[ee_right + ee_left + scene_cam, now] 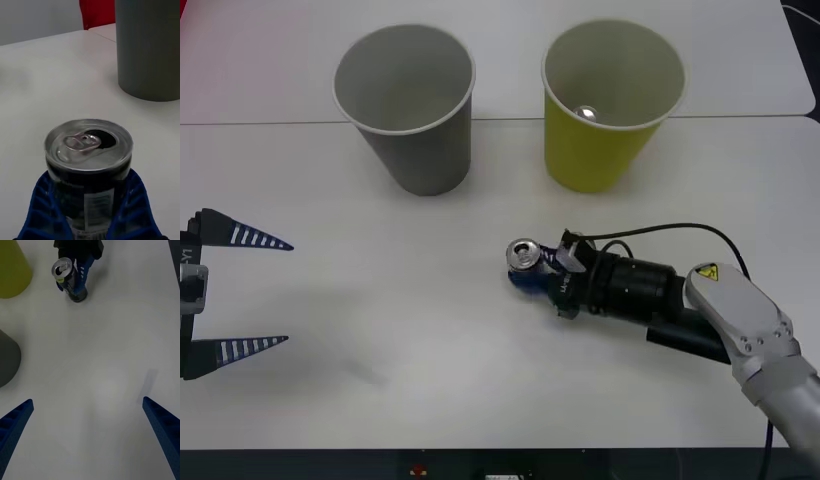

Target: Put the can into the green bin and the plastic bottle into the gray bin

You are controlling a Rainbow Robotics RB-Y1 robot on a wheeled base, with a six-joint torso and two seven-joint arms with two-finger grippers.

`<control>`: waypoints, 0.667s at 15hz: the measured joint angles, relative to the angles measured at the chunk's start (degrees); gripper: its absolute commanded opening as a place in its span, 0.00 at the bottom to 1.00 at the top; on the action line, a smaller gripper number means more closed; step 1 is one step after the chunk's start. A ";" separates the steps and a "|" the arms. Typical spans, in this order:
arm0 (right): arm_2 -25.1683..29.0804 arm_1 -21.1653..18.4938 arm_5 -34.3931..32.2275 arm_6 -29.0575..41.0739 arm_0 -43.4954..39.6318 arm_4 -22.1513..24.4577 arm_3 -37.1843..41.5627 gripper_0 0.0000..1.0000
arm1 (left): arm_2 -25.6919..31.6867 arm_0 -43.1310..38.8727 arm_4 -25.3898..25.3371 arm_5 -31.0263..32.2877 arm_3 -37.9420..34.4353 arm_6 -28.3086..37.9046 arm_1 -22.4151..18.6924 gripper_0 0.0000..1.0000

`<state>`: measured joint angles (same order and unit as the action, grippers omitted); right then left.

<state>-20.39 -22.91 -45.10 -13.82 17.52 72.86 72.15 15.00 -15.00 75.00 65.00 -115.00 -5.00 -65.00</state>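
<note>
White desk (380, 400): right hand (532, 268) grips upright can (526, 256) mid-desk, in front of green bin (605, 150); gray bin (420, 150) beside it. Left hand (240, 292) wide, idle at left edge.

Gray arm (750, 325), yellow warning sticker (706, 271)

White tables (300, 400) pushed together; something red (97, 13) beyond them.
</note>
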 measured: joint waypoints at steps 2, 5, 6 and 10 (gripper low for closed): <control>0.00 -0.04 -0.11 0.04 0.20 0.00 0.00 0.00 | 0.00 0.00 0.00 0.00 0.00 0.00 0.00 1.00; 0.00 -0.70 -0.77 0.17 0.55 -0.79 0.03 0.00 | 0.00 0.00 0.00 0.00 0.00 0.00 0.00 1.00; 0.00 -1.09 -1.13 0.31 0.68 -1.30 0.16 0.00 | 0.00 0.00 0.00 0.00 0.00 0.00 0.00 1.00; -0.24 -4.17 -2.44 4.11 0.76 -2.50 2.88 0.00 | 0.00 0.00 0.00 0.00 0.00 0.00 0.00 1.00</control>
<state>-20.63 -27.08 -47.54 -9.71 18.29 70.36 75.03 15.00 -15.00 75.00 65.00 -115.00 -5.00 -65.00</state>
